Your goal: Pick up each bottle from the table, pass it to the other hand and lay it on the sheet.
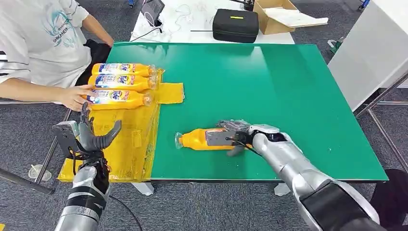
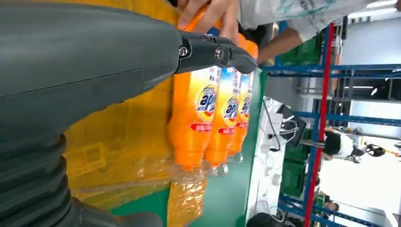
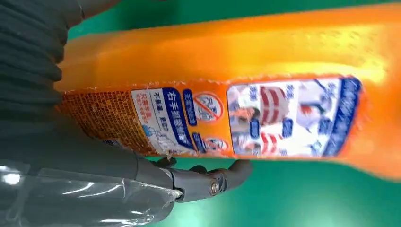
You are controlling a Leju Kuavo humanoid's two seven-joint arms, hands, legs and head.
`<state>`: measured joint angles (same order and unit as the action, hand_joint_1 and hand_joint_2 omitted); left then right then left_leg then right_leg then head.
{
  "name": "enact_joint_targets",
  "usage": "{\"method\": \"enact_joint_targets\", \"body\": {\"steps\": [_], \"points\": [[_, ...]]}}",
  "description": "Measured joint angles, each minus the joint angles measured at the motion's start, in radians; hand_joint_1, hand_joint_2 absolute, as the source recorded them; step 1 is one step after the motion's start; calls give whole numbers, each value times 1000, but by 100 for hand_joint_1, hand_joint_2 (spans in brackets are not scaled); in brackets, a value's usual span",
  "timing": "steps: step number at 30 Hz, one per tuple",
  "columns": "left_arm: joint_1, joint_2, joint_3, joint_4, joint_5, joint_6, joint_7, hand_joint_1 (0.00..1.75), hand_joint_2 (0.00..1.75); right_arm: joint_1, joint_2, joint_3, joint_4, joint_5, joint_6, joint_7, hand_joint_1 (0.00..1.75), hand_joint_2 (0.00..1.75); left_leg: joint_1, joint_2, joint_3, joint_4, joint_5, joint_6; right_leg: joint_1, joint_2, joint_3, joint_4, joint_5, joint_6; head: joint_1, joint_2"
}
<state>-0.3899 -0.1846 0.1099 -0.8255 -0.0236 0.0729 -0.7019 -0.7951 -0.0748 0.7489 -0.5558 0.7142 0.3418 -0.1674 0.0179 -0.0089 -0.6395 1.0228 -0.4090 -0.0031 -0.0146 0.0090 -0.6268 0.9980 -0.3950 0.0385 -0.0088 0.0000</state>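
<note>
R hand [image 1: 235,136] on orange bottle [image 1: 204,139], fingers over its body; bottle lies on side on green table [image 1: 269,82], cap end pointing away from R hand toward sheet. Firm grip or just resting: can't tell. L hand [image 1: 94,134] raised over yellow sheet [image 1: 130,144], fingers apart, holds nothing. Three bottles [image 1: 120,83] lie side by side on sheet just beyond L hand. Person's hand [image 1: 74,96] touches the one nearest L hand.
</note>
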Motion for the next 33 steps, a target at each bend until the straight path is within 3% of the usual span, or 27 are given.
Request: {"method": "enact_joint_targets", "body": {"steps": [1, 12, 16, 20, 26, 30, 33], "points": [[0, -1, 1, 5, 2, -1, 0, 0, 175, -5, 0, 21, 3, 5, 0, 6, 175, 175, 0, 0, 0, 0, 0, 0, 0, 0, 0, 0, 0, 0, 0, 0], [-2, -11, 9, 35, 13, -9, 0, 0, 175, -22, -2, 152, 28, 11, -61, 49, 175, 175, 0, 0, 0, 0, 0, 0, 0, 0, 0, 0, 0, 0, 0, 0], [-1, -16, 11, 36, 17, -10, 0, 0, 175, -18, -1, 163, 30, -15, -140, 70, 175, 175, 0, 0, 0, 0, 0, 0, 0, 0, 0, 0, 0, 0, 0, 0], [6, -19, 12, 35, 27, -35, 21, 0, 175, 31, -2, 135, 12, -94, -304, 67, 175, 175, 0, 0, 0, 0, 0, 0, 0, 0, 0, 0, 0, 0, 0, 0], [71, -34, 12, -31, 132, -162, 132, 0, 175, 268, 20, -106, -260, -140, -725, -27, 175, 175, 0, -2, -4, 0, 0, 0, 0, -1, -2, 0, -1, 0, 0, 0], [125, -43, -13, -91, 214, -252, 187, 0, 175, 406, 71, -291, -478, -165, -881, -163, 175, 175, 1, -3, -6, 0, -1, 0, 1, -2, -5, 0, -2, 0, 0, 0], [148, -46, -45, -124, 265, -299, 217, 0, 175, 479, 102, -400, -593, -227, -924, -271, 175, 175, 1, -4, -7, 0, -1, 0, 0, -2, -5, 0, -2, 0, 0, 0]]}}
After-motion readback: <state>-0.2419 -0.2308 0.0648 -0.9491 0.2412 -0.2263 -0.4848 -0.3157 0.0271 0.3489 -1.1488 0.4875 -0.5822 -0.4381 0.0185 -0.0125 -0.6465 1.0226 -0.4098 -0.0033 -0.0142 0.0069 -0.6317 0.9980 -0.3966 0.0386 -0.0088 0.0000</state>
